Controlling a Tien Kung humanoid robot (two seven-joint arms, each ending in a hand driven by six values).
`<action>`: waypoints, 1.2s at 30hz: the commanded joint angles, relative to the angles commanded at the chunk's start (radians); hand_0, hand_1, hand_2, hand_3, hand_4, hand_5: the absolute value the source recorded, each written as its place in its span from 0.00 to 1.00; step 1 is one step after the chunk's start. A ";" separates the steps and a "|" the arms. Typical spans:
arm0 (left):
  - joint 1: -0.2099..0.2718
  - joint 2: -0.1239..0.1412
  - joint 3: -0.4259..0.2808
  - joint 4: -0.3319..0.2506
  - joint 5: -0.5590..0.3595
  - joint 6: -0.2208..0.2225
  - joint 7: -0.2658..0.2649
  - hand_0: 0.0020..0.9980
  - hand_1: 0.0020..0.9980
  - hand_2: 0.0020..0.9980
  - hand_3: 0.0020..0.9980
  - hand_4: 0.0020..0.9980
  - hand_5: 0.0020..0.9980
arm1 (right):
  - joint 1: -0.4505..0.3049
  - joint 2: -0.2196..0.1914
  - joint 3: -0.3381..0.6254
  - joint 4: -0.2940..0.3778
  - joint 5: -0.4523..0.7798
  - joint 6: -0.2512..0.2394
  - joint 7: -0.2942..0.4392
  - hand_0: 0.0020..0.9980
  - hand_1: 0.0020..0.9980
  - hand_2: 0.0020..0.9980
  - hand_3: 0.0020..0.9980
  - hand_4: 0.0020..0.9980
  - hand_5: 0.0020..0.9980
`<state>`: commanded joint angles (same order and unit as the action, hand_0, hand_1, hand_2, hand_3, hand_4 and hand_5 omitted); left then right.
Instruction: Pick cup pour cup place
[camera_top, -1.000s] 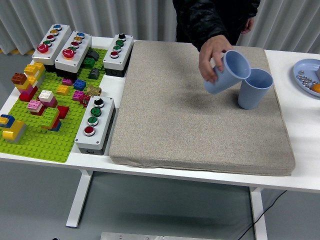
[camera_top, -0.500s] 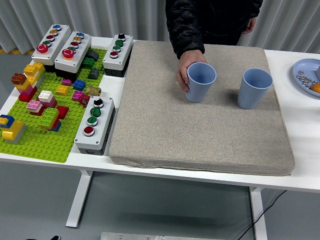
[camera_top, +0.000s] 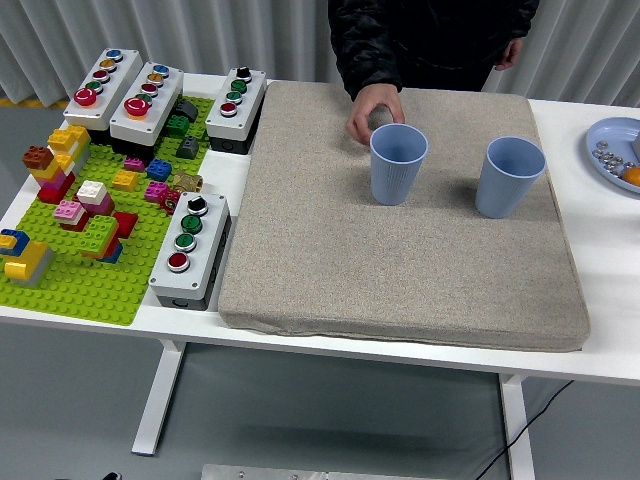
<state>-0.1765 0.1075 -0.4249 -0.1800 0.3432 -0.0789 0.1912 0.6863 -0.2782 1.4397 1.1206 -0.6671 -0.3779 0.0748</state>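
Observation:
Two light blue cups stand upright on the grey mat (camera_top: 380, 270). One cup (camera_top: 397, 165) is near the mat's middle back, the other cup (camera_top: 509, 177) to its right. A person in a black jacket stands at the far side; the person's hand (camera_top: 372, 110) hovers just behind the left cup, no longer gripping it. Neither robot hand shows in the head view.
A green baseplate (camera_top: 80, 275) with several coloured bricks lies at the left. Button boxes (camera_top: 190, 250) (camera_top: 128, 92) (camera_top: 236, 105) stand around it. A blue plate (camera_top: 612, 150) with small items sits at the right edge.
The person tipped one cup toward the right cup, then carried it left, set it upright on the mat and let go, drawing the hand back.

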 joint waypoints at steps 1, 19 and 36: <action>0.000 0.000 -0.001 0.000 0.001 0.000 0.000 0.78 0.79 0.85 0.73 0.51 0.97 | 0.000 0.001 0.000 0.000 0.000 0.001 -0.001 0.91 0.79 0.78 0.78 0.79 0.93; -0.001 -0.001 -0.002 0.000 0.001 0.002 -0.001 0.78 0.79 0.85 0.73 0.51 0.97 | -0.003 0.003 0.011 -0.004 -0.013 0.006 -0.011 0.91 0.80 0.78 0.79 0.79 0.93; 0.002 -0.001 0.021 0.000 -0.021 0.002 -0.005 0.78 0.79 0.85 0.73 0.52 0.98 | -0.012 0.009 0.017 -0.007 -0.017 0.008 -0.012 0.92 0.80 0.79 0.79 0.78 0.92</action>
<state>-0.1745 0.1063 -0.4044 -0.1800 0.3227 -0.0768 0.1859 0.6739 -0.2694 1.4562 1.1138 -0.6846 -0.3696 0.0632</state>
